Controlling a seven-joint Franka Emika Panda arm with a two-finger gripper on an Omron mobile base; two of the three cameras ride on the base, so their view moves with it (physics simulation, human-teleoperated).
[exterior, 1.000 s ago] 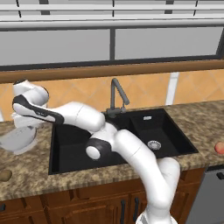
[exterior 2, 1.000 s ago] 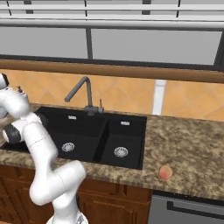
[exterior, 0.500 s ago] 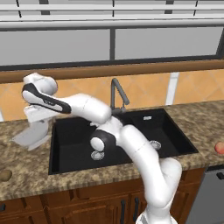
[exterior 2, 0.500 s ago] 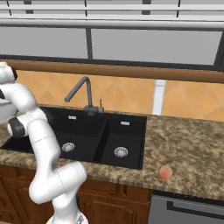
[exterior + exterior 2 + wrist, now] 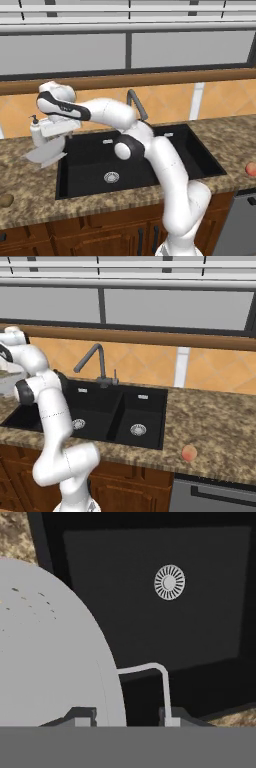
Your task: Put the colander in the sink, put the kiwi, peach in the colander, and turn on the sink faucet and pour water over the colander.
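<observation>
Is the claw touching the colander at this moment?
Touching. In the hand view the claw is shut on the colander handle; in the left base view the colander hangs tilted from it.

peach (image 5: 188,453) lies on counter (image 5: 220,421) right of sink (image 5: 117,416).

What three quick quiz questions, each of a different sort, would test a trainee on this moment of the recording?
1. True or false: the colander already rests on the floor of the sink.
2. Multiple choice: where does the peach lie? A) in the colander B) on the counter to the right of the sink C) in the small basin
3. Fill in: the end effector is shut on the ____.

Key
1. False: it hangs tilted in the end effector over the sink's left edge.
2. B
3. colander, gripped by its handle.
</observation>
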